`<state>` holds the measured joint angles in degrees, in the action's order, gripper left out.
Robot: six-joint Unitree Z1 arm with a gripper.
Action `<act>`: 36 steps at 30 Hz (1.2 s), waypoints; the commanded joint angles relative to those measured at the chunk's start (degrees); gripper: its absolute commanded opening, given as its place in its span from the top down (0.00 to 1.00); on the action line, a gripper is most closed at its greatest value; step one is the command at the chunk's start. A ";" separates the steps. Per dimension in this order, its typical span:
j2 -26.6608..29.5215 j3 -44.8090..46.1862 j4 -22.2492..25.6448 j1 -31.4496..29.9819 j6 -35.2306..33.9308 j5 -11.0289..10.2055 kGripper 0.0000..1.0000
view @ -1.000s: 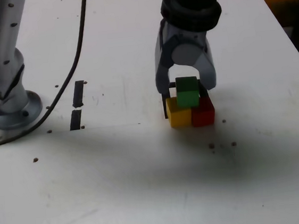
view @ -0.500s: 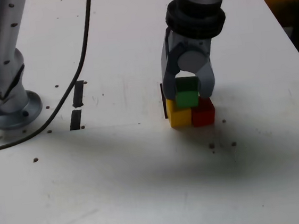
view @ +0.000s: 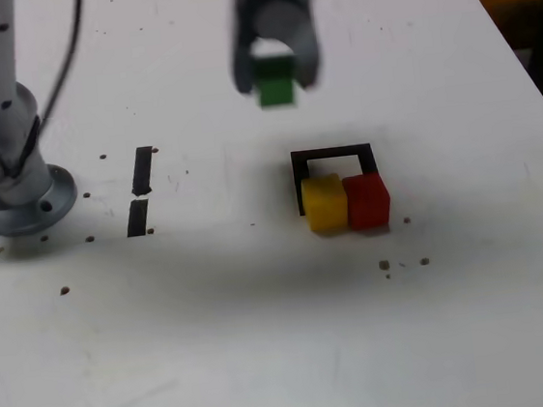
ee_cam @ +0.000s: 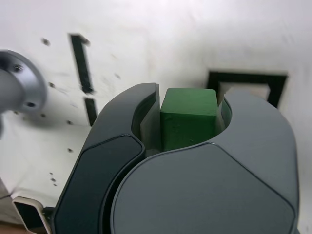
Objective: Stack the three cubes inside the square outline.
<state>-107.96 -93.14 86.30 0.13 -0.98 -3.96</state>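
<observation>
- Clearly the gripper has its jaws closed on the green cube, one pad to each side, with no gap showing in the wrist view.
- The green cube hangs above the table, up and to the left of the square outline in the exterior view; its exact height is hard to judge through the blur there.
- The step in hand looks like carrying this cube away from the yellow and red ones, and the stack itself is already taken apart.
- To do it well, the arm should slow down, settle the swing, and bring the cube level and square over its support before lowering.
- The jaws should open only once the cube sits flat, then rise straight so that neither finger drags it.
- The yellow cube and the red cube stand side by side across the outline's lower part in the exterior view, seemingly touching, so a crooked descent could nudge either one.
- The green cube is solid-coloured and matte, its top a lighter green than the darker side in the wrist view, edges straight and crisp.
- The yellow cube is warm and slightly orange towards its lower face; the red one is deep and even, darker below.
</observation>
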 commanded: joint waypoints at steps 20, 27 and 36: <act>-3.03 16.67 -20.38 8.74 6.43 0.83 0.59; -3.32 17.58 -21.11 8.73 6.43 1.33 0.09; 3.85 15.84 -19.21 5.15 5.73 0.05 0.00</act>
<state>-105.69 -75.98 66.53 6.61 4.07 -3.17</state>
